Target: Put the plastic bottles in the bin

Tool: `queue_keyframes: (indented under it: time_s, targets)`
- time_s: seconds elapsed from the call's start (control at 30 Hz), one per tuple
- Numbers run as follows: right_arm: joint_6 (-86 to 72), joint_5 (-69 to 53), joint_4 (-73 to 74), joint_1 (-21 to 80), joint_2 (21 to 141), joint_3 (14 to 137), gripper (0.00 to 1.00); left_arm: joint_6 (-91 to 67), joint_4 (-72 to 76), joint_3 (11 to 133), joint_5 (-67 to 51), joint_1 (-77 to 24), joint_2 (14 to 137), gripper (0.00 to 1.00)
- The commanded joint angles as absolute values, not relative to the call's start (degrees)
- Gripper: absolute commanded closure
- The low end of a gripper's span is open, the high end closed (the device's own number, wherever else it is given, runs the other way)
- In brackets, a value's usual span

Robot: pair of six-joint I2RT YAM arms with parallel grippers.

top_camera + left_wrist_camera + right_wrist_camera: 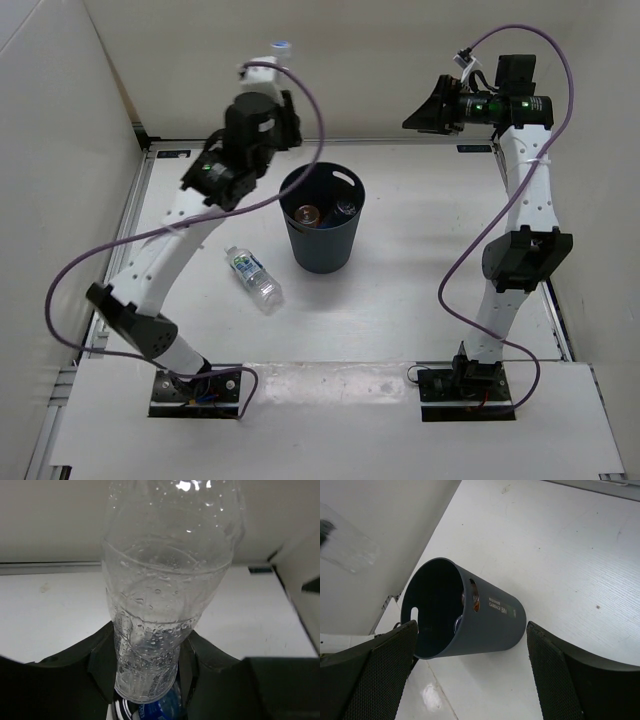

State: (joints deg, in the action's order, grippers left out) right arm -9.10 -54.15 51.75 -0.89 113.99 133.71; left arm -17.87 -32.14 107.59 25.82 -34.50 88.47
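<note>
Your desk (420,290) fills the overhead view, white and walled on three sides. The left arm (165,255) rises from the lower left of that view and bends toward the upper middle. The right arm (525,220) stands along the right edge, its wrist turned leftward at the upper right.

The bin (322,255) stands upright at the centre of the overhead frame, between the two arms, its mouth open. In the right wrist view you look into it at an angle, with an oval handle slot (414,614) showing pale in its inner wall.

The left fingers (268,98) are pinching the plain clear bottle (165,595) near its base, one finger on each side. They hold it raised in the upper middle of the overhead frame, up and left of the bin's rim, with its cap (281,46) at the very top. Droplets cling to its inside.

The right fingers (420,112) are spread wide with nothing between them. In the right wrist view they sit in the lower corners with the bin between them.

Two bottles lie inside the bin: the orange bottle (307,214) on the left and the blue-label bottle (345,208) to its right. The white-and-green-label bottle (252,278) lies on its side on the desk, to the lower left of the bin, near it but not touching.
</note>
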Motion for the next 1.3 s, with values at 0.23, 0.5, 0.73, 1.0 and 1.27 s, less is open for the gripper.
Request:
queue_keyframes:
  time_s: [0.23,0.5,0.73,1.0,1.27]
  targets:
    - [-8.79,-54.84,51.77,-2.46,111.71,132.45,0.10,-7.91,-31.20,107.49,15.82,-42.36,97.12,0.65]
    - [-8.35,-55.37,52.21,-3.16,111.80,131.75,0.10,-1.59,-29.71,107.75,28.46,-44.56,93.96,0.00]
    - [-8.53,-55.81,51.59,-2.37,112.32,131.75,0.10,-14.82,-38.89,107.76,44.12,-33.94,88.53,0.00]
    - [-8.53,-56.16,51.07,-2.55,112.68,132.01,0.10,-39.54,-48.16,83.52,30.52,-21.89,81.92,0.00]
    - [-8.53,-56.42,51.24,-3.43,112.67,131.40,0.10,-45.53,-49.83,77.43,27.60,-20.92,83.40,0.00]
